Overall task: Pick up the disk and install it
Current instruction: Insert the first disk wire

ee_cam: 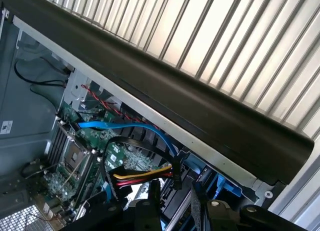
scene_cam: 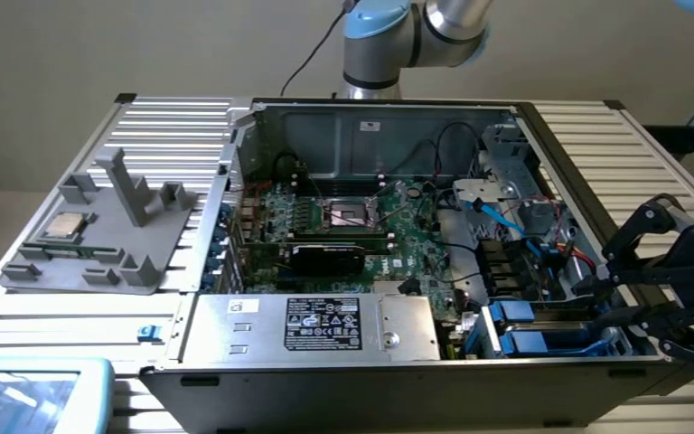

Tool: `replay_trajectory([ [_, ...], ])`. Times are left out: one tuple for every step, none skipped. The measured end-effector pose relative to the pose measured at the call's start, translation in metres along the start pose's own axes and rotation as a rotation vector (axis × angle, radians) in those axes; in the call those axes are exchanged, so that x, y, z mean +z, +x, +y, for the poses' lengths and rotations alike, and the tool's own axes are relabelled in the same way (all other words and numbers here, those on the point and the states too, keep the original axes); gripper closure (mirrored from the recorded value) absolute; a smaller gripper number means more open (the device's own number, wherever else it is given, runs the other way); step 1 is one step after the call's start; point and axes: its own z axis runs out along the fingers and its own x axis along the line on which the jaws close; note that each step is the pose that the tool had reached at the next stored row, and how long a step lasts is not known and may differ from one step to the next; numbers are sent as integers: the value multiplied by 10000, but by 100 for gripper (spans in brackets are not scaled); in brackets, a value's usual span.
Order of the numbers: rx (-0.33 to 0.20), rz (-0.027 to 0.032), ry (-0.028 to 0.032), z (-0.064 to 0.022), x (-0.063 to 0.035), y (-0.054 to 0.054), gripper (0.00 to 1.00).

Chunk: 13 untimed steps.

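Currently disk (scene_cam: 546,342) sitting in drive bay at corner of open case (scene_cam: 371,127), blue carrier frame showing, metal body partly showing, between pincer's fingers. 2nd blue carrier (scene_cam: 526,311) right beside it, also near pincer. Pincer state: half open. Contact with carrier: cannot tell. Pincer at case rim, pointing inward. Blue cable (ee_cam: 125,126) and red-yellow-black wire bundle (ee_cam: 145,175) just beyond pincer, deeper in case. Power-supply box (scene_cam: 311,325) past the bay, well apart from pincer. Grey tray (scene_cam: 33,271) with 1 square chip (scene_cam: 68,226) on far side of case from pincer.
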Motion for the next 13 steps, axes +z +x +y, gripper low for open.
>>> replay_trajectory([
  [-4, 0, 2, 0, 0, 0, 62],
  [-8, 1, 3, 1, 1, 0, 62],
  [-12, 0, 6, 0, 0, 0, 62],
  [-20, 1, 9, 1, 0, 0, 62],
  [-34, 6, 12, 3, 0, -1, 62],
  [-51, 14, 17, 5, -1, -2, 62],
  [-69, 20, 22, 6, -1, -3, 62],
  [-96, 25, 32, 8, 0, -4, 62],
  [-124, 24, 43, 9, 0, -5, 62],
  [-158, 22, 56, 9, 1, -6, 62],
  [-196, 19, 70, 10, 3, -8, 62],
  [-234, 16, 85, 11, 6, -10, 62],
  [-266, 13, 99, 12, 9, -12, 62],
])
